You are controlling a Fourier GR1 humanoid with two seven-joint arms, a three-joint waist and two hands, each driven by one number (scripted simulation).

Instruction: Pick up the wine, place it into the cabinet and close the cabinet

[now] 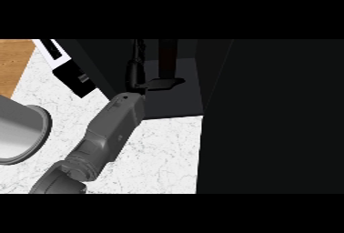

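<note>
A black cabinet fills the right half of the head view and most of the top, its dark face running from the upper band down to the lower one. Its open interior shows as a slightly lighter dark floor just left of that big panel. Below and to the left lies the white marbled counter. At the far left edge sits a grey round basin or pot (only part of it is in view), and above it a strip of wooden surface. A black-and-white appliance stands at the upper left, beside the cabinet.

One grey forearm rises from the lower left toward the cabinet opening. I take it as the left hand, its fingers pointing away, only the thumb pointing right, inside the opening.

The wine stands upright as a dark brownish bottle inside the cabinet, just above the thumb; whether they touch is unclear.
</note>
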